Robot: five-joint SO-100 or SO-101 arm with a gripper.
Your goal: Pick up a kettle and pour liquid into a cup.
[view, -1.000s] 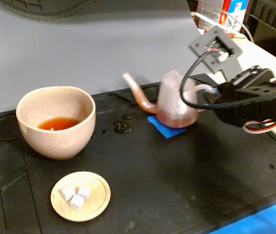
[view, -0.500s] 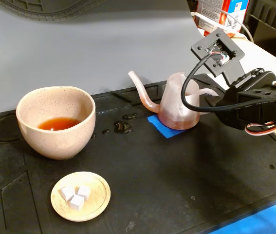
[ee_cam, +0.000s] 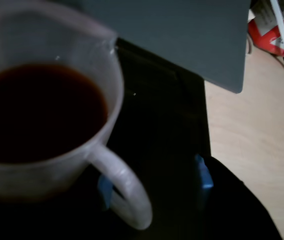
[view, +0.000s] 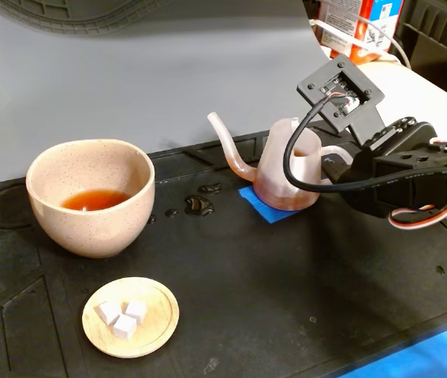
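Your kettle [view: 288, 169] sits upright on the blue tape patch [view: 264, 206] on the black mat [view: 302, 291], spout aimed left toward the cup [view: 91, 197] in the fixed view — well apart from it. The gripper [view: 335, 161] is right at the whitish handle [ee_cam: 124, 185], but I can't tell if it's pinching or spread. Dark liquid [ee_cam: 36, 112] fills the kettle; an amber pool sits in the cup too.

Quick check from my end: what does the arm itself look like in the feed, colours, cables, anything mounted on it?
In the fixed view the arm is black plastic with chunky, boxy segments. A thick black cable loops up to a small square dark-grey camera board above the wrist. A bundle of red, white and black wires hangs under the body. A dark finger shows at the kettle's handle.
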